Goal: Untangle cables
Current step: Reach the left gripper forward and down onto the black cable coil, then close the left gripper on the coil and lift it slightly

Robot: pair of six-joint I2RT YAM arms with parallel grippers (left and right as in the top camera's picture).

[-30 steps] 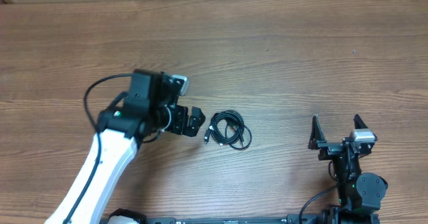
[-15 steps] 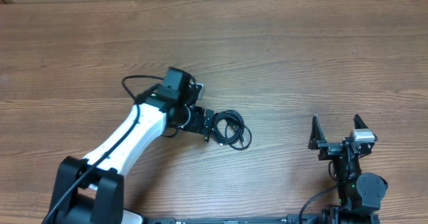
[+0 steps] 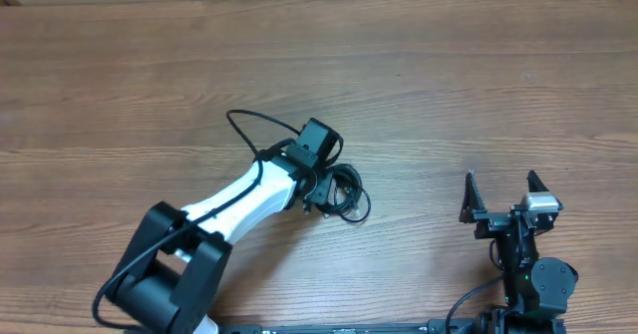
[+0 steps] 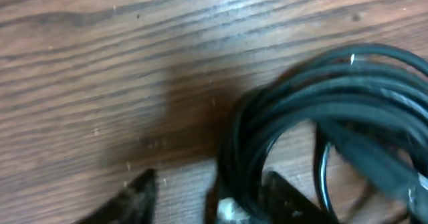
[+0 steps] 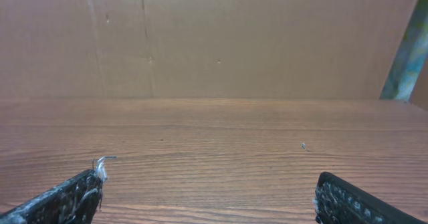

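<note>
The cables (image 3: 349,196) lie as a small coil of thin black cords on the wooden table, just right of centre. My left gripper (image 3: 324,194) is down on the coil's left edge. In the left wrist view the cables (image 4: 321,97) fill the right half. A bunch of their strands and a silver-tipped plug (image 4: 227,210) sit between the jaws of the left gripper (image 4: 212,184). The strands lie against the right finger (image 4: 284,187), and bare wood shows between them and the left finger (image 4: 140,187). My right gripper (image 3: 501,184) stands open far to the right, and in its own view the right gripper (image 5: 207,190) has nothing between its fingers.
The left arm's own thicker black wire (image 3: 244,125) loops above its wrist. A brown cardboard wall (image 5: 214,37) runs along the far edge of the table (image 3: 478,65).
My left arm has swung right and come down onto the coil's left edge, and its jaws have narrowed around some strands. The coil has shifted slightly. The right arm has not moved.
</note>
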